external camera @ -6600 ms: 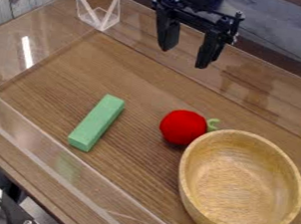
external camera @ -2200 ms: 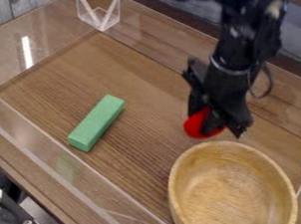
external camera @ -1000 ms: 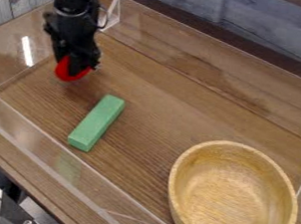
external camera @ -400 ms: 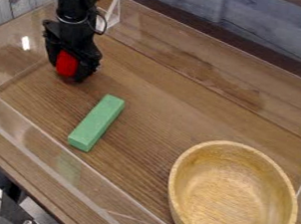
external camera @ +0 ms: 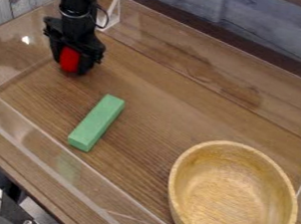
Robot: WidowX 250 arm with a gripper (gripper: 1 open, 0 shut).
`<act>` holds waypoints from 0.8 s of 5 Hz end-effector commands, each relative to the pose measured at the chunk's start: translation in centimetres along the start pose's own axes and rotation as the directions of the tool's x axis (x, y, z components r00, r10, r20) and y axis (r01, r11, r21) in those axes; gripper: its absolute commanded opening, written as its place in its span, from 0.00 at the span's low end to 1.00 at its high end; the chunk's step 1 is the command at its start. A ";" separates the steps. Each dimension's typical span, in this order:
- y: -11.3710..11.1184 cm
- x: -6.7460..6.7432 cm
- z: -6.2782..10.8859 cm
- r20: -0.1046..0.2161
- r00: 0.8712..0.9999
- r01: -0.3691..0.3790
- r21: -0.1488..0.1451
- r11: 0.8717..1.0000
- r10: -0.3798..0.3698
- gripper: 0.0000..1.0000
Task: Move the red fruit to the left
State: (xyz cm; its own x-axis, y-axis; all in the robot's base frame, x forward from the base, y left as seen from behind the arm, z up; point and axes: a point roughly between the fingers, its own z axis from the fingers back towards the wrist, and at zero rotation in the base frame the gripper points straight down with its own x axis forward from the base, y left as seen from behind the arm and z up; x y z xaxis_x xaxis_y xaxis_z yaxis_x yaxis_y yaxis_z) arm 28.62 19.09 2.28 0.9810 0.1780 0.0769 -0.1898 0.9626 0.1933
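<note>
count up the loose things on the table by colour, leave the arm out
red: 1, the red fruit between the fingers of the gripper
green: 1, the green block
tan wood: 1, the wooden bowl
total: 3
</note>
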 end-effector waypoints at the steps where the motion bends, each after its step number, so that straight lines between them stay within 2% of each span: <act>1: 1.7 0.7 1.7 0.008 0.998 -0.058 0.011 0.998 0.058 1.00; 2: 2.4 0.8 2.8 -0.006 0.996 -0.094 0.006 0.996 0.094 1.00; 3: 3.2 0.7 2.9 -0.003 0.997 -0.079 -0.006 0.997 0.079 1.00; 4: 3.6 0.5 3.0 0.000 0.998 -0.061 -0.016 0.998 0.061 0.00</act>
State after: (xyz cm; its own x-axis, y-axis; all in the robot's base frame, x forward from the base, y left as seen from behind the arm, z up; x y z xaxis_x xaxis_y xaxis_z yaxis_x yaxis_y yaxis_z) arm 27.47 20.96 3.70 0.9728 0.2306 0.0204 -0.2311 0.9619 0.1463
